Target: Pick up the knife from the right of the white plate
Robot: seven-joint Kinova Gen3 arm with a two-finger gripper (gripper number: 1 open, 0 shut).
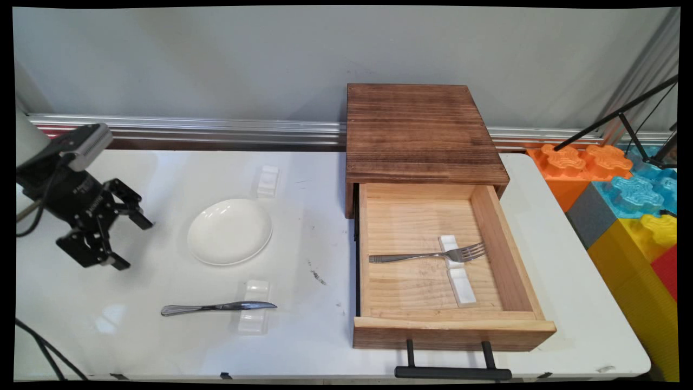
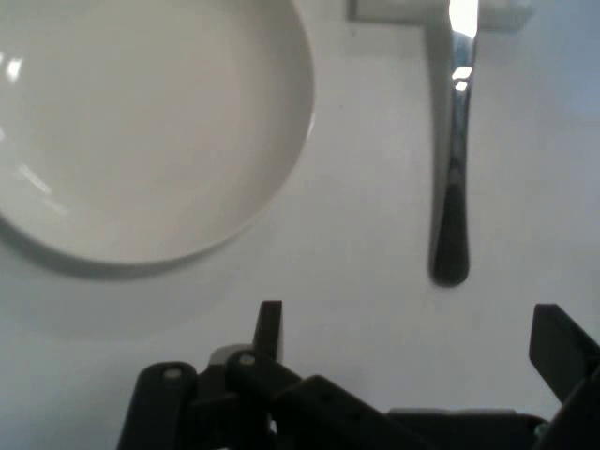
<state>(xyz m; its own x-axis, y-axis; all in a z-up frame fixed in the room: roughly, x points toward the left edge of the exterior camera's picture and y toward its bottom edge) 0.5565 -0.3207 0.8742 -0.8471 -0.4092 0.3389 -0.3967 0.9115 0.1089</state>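
The gripper (image 1: 125,241) hung left of the plate (image 1: 229,231), fingers spread wide and holding nothing. One knife (image 1: 217,307) lay on a white rest (image 1: 253,313) in front of the plate. One fork (image 1: 427,255) lay in the open drawer (image 1: 501,246), right of the plate, across another rest (image 1: 457,270).

On the table (image 1: 325,346), the plate (image 1: 229,231) lies left of centre, with the gripper (image 1: 125,239) above the left edge beside it. A rest (image 1: 268,181) sits behind the plate toward the far edge. Before the plate, near the near edge, a knife (image 1: 216,307) lies across another rest (image 1: 254,314). At the right, the drawer (image 1: 503,244) stands pulled out of its cabinet (image 1: 422,132); inside, a fork (image 1: 427,254) lies across a third rest (image 1: 457,271)
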